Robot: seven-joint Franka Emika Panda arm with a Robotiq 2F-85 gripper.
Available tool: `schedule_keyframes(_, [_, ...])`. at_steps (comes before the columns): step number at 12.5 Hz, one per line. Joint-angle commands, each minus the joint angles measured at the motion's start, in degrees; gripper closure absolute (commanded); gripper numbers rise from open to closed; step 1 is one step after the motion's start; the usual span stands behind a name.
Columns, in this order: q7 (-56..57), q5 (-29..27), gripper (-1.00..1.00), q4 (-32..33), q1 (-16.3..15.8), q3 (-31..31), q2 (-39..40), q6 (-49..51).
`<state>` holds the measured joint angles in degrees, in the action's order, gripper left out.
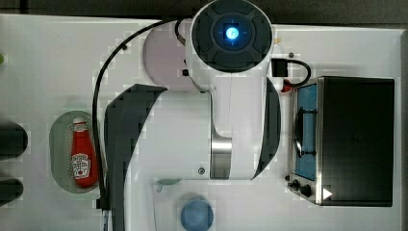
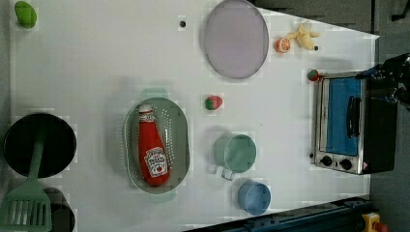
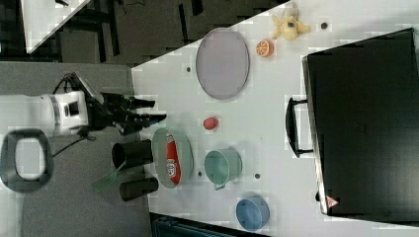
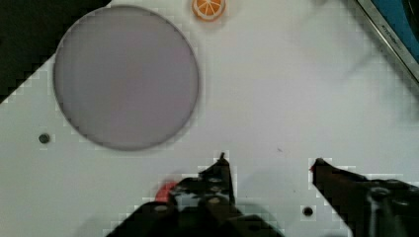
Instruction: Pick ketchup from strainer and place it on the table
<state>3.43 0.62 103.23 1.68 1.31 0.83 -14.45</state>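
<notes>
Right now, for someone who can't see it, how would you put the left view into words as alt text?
A red ketchup bottle lies in a pale green strainer on a white table. To the left view's right stand a green cup, a blue cup and a toaster oven, with a lilac plate above.

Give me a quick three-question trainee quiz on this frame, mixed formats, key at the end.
1. True or false: the ketchup lies inside the strainer.
2. In the left view, which cup stands closer to the strainer? A) green cup B) blue cup
3. What stands between the gripper fingertips in the wrist view?

Key:
1. True; it lies on its side, cap toward the left view's top.
2. A
3. Nothing but bare table; the jaws are apart and hold nothing.
</notes>
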Motion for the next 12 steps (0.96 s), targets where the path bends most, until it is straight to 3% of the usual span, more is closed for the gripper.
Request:
schedule_keyframes(1, [1.78,-2.31,-0.59,14.99,7.3,2.59,-16.67,1.24])
schedule_keyframes(3, [1.8,-2.4,-0.99,15.0,7.05,3.3,-16.45,0.67])
schedule_keyframes(7, [1.81,-2.46,-1.0,14.97,5.2,10.37,-14.23,-2.99])
schedule_keyframes(12, [1.81,-2.44,-1.0,14.98,4.4,25.9,-9.9,-8.4])
